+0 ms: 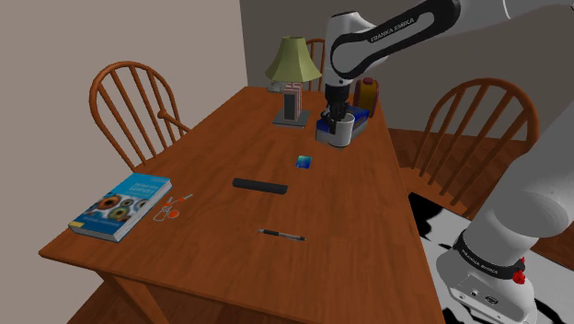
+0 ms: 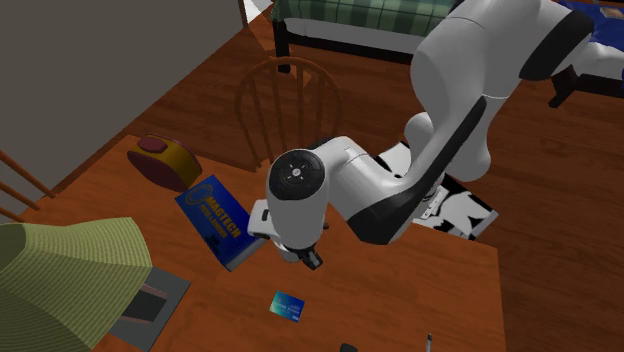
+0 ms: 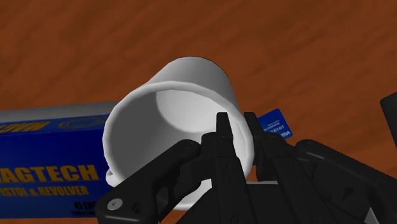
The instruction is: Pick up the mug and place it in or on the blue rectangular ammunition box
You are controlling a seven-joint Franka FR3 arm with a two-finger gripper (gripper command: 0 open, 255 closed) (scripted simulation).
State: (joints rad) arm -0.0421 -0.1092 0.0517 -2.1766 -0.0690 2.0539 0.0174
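The gripper (image 3: 236,127) is clamped on the wall of the white mug (image 3: 184,95): one finger inside the rim, the other outside. The mug hangs tilted, with its opening turned toward the wrist.

Directly beside and below the jaws lies the blue box (image 3: 44,146), printed with yellow lettering. The shoulder view puts the mug (image 1: 343,136) at the box's nearer edge; contact between the two cannot be confirmed. The box (image 1: 359,121) sits near a corner of the wooden table (image 1: 230,147), so two table edges are close beyond the jaws. Toward the stand, open tabletop extends well clear.

Nearest the jaws on that side is one small blue card (image 1: 304,162). Farther out are one black bar (image 1: 260,185), one pen (image 1: 281,235) and one book (image 1: 122,204). Beside the box stand one green-shaded lamp (image 1: 292,60) and one yellow container (image 1: 368,90).

Three wooden chairs surround the table. A black-and-white rug (image 1: 432,216) lies on the floor.
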